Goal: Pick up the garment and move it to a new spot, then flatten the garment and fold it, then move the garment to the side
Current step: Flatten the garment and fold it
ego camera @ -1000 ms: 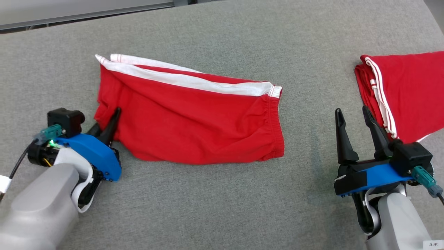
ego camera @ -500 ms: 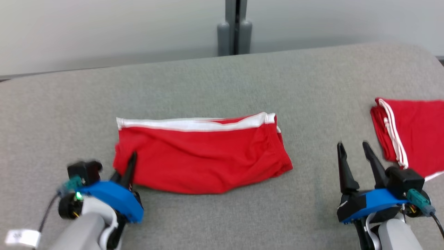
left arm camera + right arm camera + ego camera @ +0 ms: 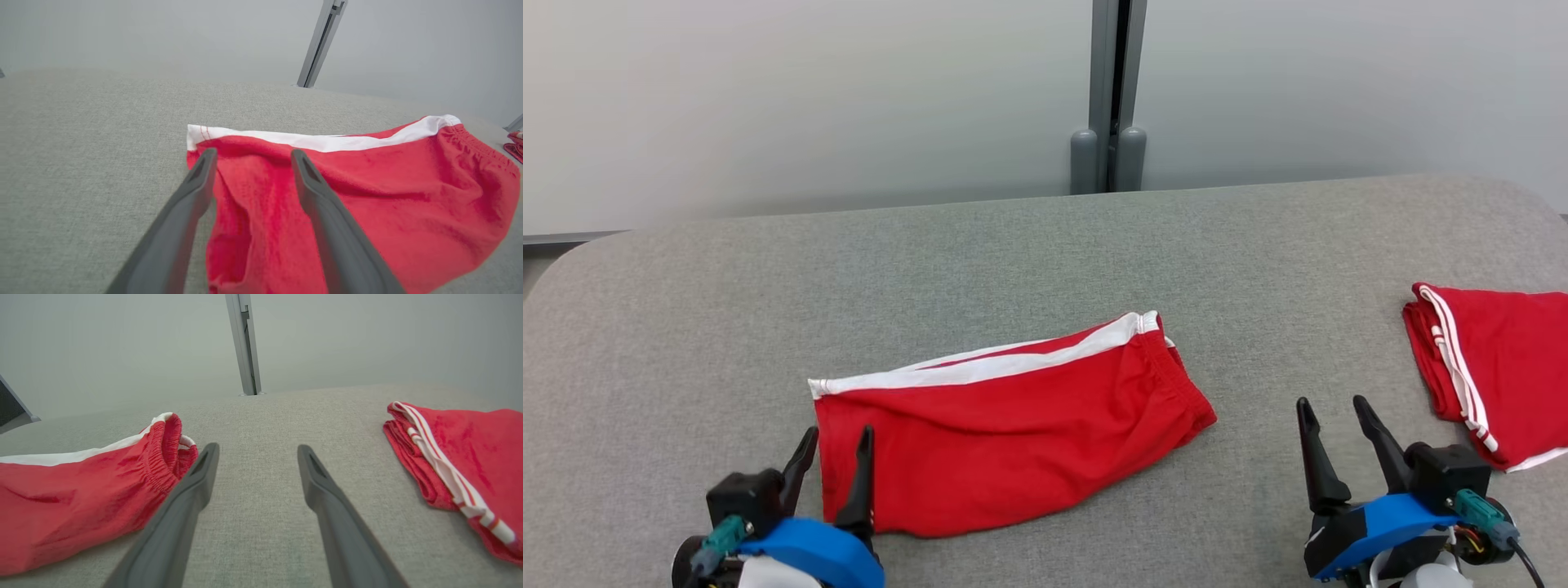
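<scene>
The garment (image 3: 1005,433), red shorts with a white side stripe, lies folded on the grey surface (image 3: 1013,253), its elastic waistband to the right. In the left wrist view the garment (image 3: 367,200) spreads out ahead and to the right. My left gripper (image 3: 837,441) is open at the garment's left end, one finger over the red cloth, nothing pinched; the left gripper (image 3: 251,157) shows the same from the wrist. My right gripper (image 3: 1331,412) stands open over bare surface between the garment (image 3: 81,494) and a second red piece. The right gripper (image 3: 257,451) holds nothing.
A second folded red garment with thin white stripes (image 3: 1494,367) lies at the far right edge; the same folded red garment (image 3: 461,457) is at the right of the right wrist view. A pale wall with a grey vertical post (image 3: 1109,98) stands behind the surface's far edge.
My left gripper, shut on the garment's left end a second ago, now stands open and has let go. The head camera has tilted up, bringing the wall into view. The right gripper stays open.
</scene>
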